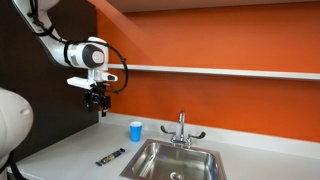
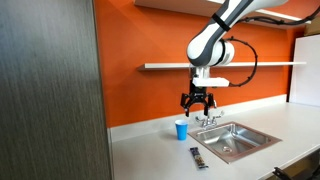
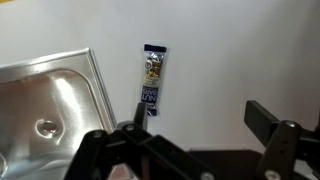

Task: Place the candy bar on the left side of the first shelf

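The candy bar [image 1: 110, 156] lies flat on the pale countertop in front of the sink's left edge; it also shows in an exterior view [image 2: 199, 157] and in the wrist view [image 3: 152, 79] as a slim dark wrapper with light print. My gripper [image 1: 96, 100] hangs well above the counter, open and empty, also seen in an exterior view [image 2: 197, 101]. In the wrist view its fingers [image 3: 200, 112] are spread wide, with the bar beyond the left finger. The first shelf [image 1: 220, 70] is a thin white ledge on the orange wall [image 2: 165, 67].
A small blue cup [image 1: 136, 131] stands on the counter left of the steel sink [image 1: 180, 160] with its tap [image 1: 182, 128]. The cup [image 2: 181, 130] and sink [image 2: 230, 140] also show in an exterior view. A dark panel [image 2: 50, 90] fills the near side.
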`<state>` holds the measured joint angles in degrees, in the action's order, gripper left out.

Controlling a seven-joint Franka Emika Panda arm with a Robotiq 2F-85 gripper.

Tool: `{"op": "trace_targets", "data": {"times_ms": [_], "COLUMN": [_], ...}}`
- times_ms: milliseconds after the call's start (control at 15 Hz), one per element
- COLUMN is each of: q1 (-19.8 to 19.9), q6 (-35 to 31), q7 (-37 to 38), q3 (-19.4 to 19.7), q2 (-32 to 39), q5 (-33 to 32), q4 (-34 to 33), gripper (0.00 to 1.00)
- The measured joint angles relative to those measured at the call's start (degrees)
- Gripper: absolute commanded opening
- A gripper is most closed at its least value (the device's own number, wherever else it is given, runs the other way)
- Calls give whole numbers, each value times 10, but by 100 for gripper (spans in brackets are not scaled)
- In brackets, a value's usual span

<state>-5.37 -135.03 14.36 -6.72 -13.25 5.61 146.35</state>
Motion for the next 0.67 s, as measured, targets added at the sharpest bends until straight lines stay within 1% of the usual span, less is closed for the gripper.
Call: {"op": "trace_targets", "data": {"times_ms": [333, 667], "q1": [14, 15], "q6": [-67, -111], "q7": [0, -4], "q3": [15, 23], "q2": [66, 145], "q5": [-19, -23], "q4": [13, -3], "gripper": [100, 100]}}
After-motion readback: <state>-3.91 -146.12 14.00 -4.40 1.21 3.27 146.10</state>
